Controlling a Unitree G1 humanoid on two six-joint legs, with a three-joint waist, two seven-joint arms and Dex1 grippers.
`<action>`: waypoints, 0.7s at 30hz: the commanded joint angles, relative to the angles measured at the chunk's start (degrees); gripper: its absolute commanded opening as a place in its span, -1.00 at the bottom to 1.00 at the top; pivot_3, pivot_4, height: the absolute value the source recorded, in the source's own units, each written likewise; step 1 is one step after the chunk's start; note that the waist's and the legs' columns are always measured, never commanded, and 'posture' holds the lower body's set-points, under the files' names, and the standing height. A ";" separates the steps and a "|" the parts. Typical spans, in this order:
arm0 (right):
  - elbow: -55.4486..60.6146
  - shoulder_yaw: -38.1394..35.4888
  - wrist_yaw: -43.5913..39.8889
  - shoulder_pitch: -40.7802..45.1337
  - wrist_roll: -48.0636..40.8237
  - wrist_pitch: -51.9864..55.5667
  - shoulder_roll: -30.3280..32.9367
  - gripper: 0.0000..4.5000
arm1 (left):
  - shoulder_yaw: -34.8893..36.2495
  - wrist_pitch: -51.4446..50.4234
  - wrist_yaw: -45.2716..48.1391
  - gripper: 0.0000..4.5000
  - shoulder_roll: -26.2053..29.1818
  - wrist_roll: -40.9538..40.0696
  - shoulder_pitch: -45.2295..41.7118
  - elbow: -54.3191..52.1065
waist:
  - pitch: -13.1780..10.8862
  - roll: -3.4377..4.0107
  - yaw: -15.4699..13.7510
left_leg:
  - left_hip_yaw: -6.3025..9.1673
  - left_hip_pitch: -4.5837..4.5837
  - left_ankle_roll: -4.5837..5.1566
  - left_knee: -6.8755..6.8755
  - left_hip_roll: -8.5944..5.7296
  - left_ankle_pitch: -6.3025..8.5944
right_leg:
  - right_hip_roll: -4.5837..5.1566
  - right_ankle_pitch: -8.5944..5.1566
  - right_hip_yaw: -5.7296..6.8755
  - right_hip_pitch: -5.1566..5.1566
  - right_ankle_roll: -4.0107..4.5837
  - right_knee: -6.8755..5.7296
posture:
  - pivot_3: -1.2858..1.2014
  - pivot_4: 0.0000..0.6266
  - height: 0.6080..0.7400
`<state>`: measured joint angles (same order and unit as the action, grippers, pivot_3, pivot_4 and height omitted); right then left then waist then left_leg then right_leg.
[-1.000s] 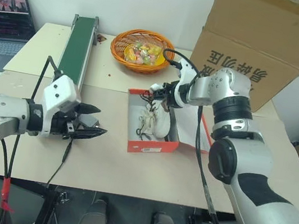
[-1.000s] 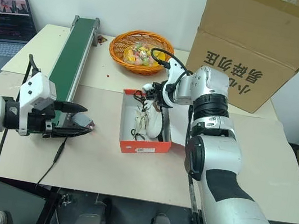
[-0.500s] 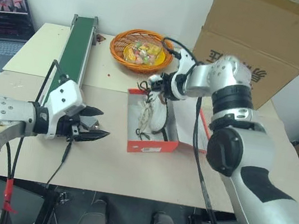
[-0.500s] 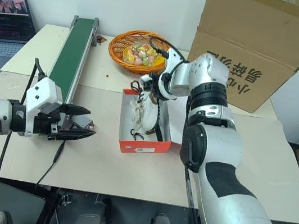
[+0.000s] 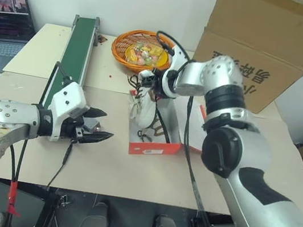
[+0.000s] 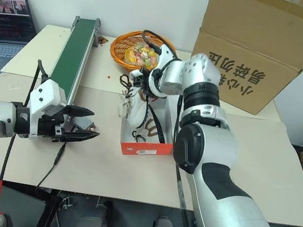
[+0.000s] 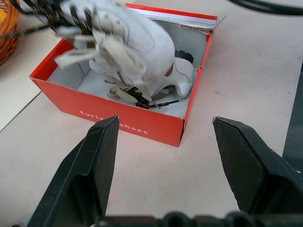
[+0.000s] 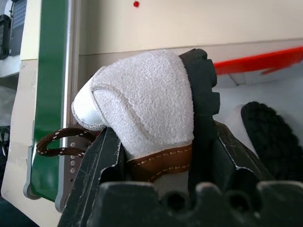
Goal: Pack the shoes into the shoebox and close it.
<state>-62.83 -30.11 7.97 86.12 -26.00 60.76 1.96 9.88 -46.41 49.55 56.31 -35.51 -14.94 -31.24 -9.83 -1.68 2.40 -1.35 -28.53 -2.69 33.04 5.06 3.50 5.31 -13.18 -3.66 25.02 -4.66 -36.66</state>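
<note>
Here, the big brown carton (image 5: 267,39) is standing at the back right of the table (image 5: 103,163), with a flap hanging open at the front. The long green belt (image 5: 78,47) is running along the left side, and a laptop (image 5: 5,18) is sitting past it, off the table's left edge. The orange basket (image 5: 141,51) of bright little things is sitting at the back, between the belt and the carton.

The right arm is reaching far out and bending across to the left, with its elbow up high. The right gripper (image 5: 144,83) is pointing down and to the left — its two black fingers (image 8: 102,161) are clamped on the heel of one white shoe (image 5: 144,104). This shoe is hanging toe down over the left part of the red shoebox (image 5: 155,147), laces dangling. The shoebox is sitting open in the middle of the table, and the other shoe (image 7: 182,78) is lying inside it on the white floor.

The left arm is resting low on the left side, bent at the elbow. The left gripper (image 5: 96,128) is pointing at the shoebox from well apart — its fingers (image 7: 94,165) are spread wide and holding nothing.
</note>
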 commanded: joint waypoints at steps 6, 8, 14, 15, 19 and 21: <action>-0.76 0.22 0.99 -5.65 -0.19 -8.46 -1.02 -0.11 | 2.40 -0.25 -0.88 0.49 0.83 -0.72 0.07 -2.16 | 0.00 0.00 0.08 | 0.00 0.03 0.00 0.03 0.00 0.00 | 0.00 0.00 0.00 -0.02 0.00 -0.04 | 0.03 -0.52 0.72; -0.33 1.04 1.04 -6.87 0.16 -8.35 -1.28 -0.11 | 2.87 -0.37 -0.92 0.49 1.09 -0.90 0.49 -2.42 | 0.00 0.00 0.13 | 0.01 0.03 0.05 0.03 0.00 -0.03 | 0.00 0.00 0.00 -0.02 0.00 -0.05 | 0.03 -0.52 0.72; -0.87 6.00 -0.52 -11.11 3.33 -11.94 -5.56 -0.11 | 2.86 -0.12 -1.45 0.49 1.30 -0.35 0.86 -1.87 | 0.01 -0.01 0.15 | 0.01 0.30 0.04 0.00 0.00 -0.02 | -0.01 -0.09 0.00 -0.21 0.06 -0.11 | 0.03 -0.52 0.72; -1.12 7.27 -1.43 -11.06 4.09 -12.64 -6.44 -0.11 | 2.68 -0.07 -1.56 0.49 1.28 -0.26 0.72 -1.74 | 0.01 -0.01 0.16 | 0.01 0.32 -0.10 0.00 0.00 0.06 | 0.00 -0.13 0.00 -0.25 0.11 -0.11 | 0.03 -0.52 0.72; -3.76 12.47 -5.69 -9.38 8.17 -16.42 -8.95 -0.11 | 1.88 0.18 -1.75 0.49 1.16 0.12 -0.01 -1.01 | 0.07 -0.11 0.37 | 0.01 0.42 -0.12 0.01 0.01 0.08 | -0.01 -0.19 0.00 -0.34 0.21 -0.10 | 0.03 -0.52 0.72; -5.55 15.56 -9.01 -8.65 10.83 -18.09 -9.55 -0.11 | 1.50 0.11 -1.88 0.49 1.06 0.11 -0.50 -0.93 | 0.07 -0.11 0.54 | 0.01 0.46 -0.12 0.00 0.01 0.08 | -0.01 -0.27 0.00 -0.36 0.35 -0.11 | 0.03 -0.52 0.72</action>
<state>-66.10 -17.51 1.69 76.67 -17.75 44.07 -6.35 11.04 -46.70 48.00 56.89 -35.78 -13.90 -31.61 -9.76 -1.78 2.94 -1.34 -28.01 -2.82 33.03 5.08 3.59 5.31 -13.46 -3.66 24.62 -4.30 -36.77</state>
